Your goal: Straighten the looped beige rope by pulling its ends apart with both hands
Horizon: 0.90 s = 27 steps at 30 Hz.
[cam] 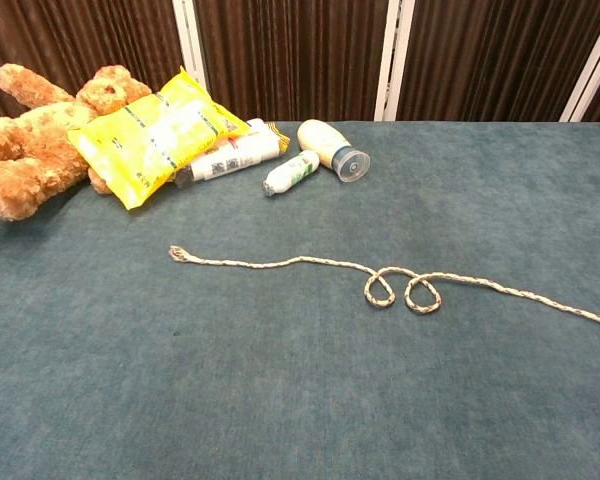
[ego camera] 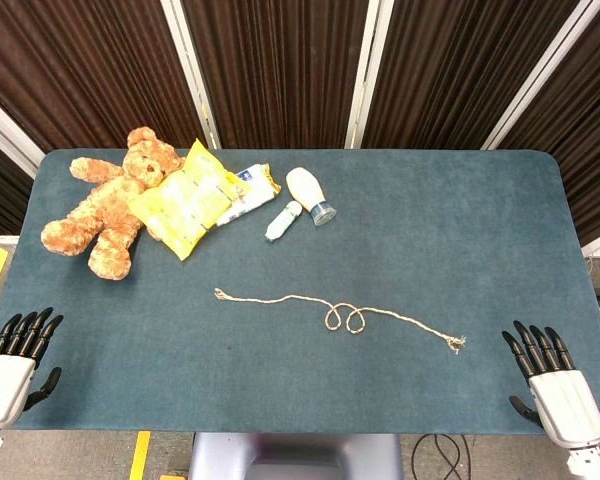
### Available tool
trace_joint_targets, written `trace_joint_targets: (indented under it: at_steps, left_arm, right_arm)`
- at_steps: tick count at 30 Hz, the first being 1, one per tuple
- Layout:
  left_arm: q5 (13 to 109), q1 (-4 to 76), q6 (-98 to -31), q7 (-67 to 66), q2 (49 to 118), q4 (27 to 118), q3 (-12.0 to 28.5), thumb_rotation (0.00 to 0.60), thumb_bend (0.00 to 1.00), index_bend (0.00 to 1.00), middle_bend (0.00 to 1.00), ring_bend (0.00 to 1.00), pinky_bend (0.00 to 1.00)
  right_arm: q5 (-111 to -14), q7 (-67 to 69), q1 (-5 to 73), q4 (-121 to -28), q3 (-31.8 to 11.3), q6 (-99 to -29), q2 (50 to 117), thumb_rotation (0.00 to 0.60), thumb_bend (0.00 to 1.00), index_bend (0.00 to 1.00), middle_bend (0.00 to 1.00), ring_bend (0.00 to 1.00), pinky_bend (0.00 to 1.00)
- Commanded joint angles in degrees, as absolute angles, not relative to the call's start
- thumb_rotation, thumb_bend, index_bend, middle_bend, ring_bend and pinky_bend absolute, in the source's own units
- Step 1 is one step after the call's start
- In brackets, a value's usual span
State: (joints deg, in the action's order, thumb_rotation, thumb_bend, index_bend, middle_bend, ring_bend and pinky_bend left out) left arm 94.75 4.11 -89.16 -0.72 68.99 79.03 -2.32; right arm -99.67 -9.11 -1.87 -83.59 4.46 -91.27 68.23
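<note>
A thin beige rope (ego camera: pixel 280 299) (cam: pixel 280 263) lies across the middle of the blue-green table (ego camera: pixel 430 230), with two small loops (ego camera: pixel 344 319) (cam: pixel 401 290) near its middle. Its left end (ego camera: pixel 219 293) (cam: pixel 177 254) is knotted and its right end (ego camera: pixel 454 343) is frayed. My left hand (ego camera: pixel 15 362) hovers at the table's near left corner, fingers spread, holding nothing. At the near right corner my right hand (ego camera: pixel 552 383) is likewise spread and empty, a short way right of the frayed end. The chest view shows neither hand.
At the back left lie a brown teddy bear (ego camera: pixel 110 205) (cam: pixel 30 140), a yellow snack bag (ego camera: pixel 185 198) (cam: pixel 155 130), a white wrapped packet (ego camera: pixel 252 190) (cam: pixel 230 158), a small white bottle (ego camera: pixel 282 220) (cam: pixel 290 172) and a larger white bottle (ego camera: pixel 311 194) (cam: pixel 332 148).
</note>
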Motion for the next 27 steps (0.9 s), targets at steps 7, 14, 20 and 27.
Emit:
trace_joint_targets:
  at_steps: [7, 14, 20, 27]
  left_arm:
    - [98.34, 7.23, -84.92, 0.84, 70.04, 79.98, -4.07, 0.6, 0.4, 0.0, 0.0, 0.0, 0.05]
    - [102.71, 16.82, -74.51, 7.79, 72.46, 83.36, -4.22, 0.6, 0.4, 0.1, 0.04, 0.01, 0.16]
    - [98.7, 23.63, -65.89, 12.2, 78.72, 83.52, -0.77, 0.6, 0.41, 0.24, 0.09, 0.03, 0.19]
    - [91.67, 27.55, -61.18, 8.13, 88.19, 79.32, 3.93, 0.6, 0.42, 0.37, 0.12, 0.03, 0.22]
  right_arm:
    - [-99.89, -8.61, -2.13, -83.64, 4.46, -91.95, 68.1, 0.6, 0.24, 0.0, 0.0, 0.0, 0.0]
    - [-99.76, -8.74, -1.95, -83.3, 4.38, -91.47, 68.4, 0.6, 0.24, 0.0, 0.0, 0.0, 0.0]
    - [-98.9, -9.41, -1.58, -83.04, 4.01, -90.34, 68.93, 0.6, 0.24, 0.0, 0.0, 0.0, 0.0]
    - [-97.7, -10.2, -0.92, -83.15, 3.83, -88.27, 69.26, 0.6, 0.24, 0.0, 0.0, 0.0, 0.0]
